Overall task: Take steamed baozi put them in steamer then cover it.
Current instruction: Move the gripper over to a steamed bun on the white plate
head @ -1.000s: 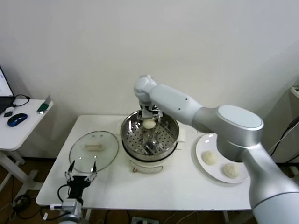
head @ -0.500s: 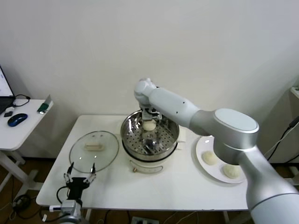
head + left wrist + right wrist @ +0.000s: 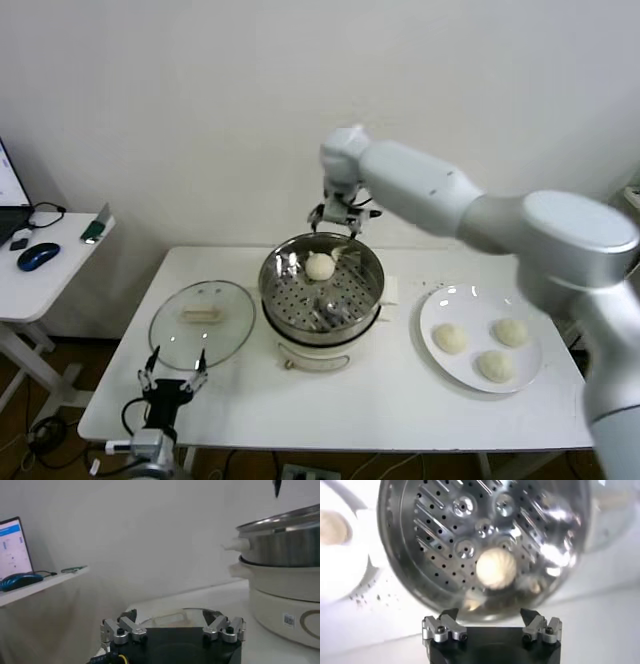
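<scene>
Now right hand [image 3: 338, 222] open above steamer [image 3: 321, 291] — one baozi [image 3: 320, 266] inside.

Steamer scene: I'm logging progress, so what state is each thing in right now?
steamer: uncovered, one bun on its tray
baozi in steamer: resting free
baozi on plate: three waiting
plate: on the table to the steamer's right
cover: flat on the table, off the pot
right gripper: open, empty, above the steamer's far rim
left gripper: open, idle near the cover
</scene>
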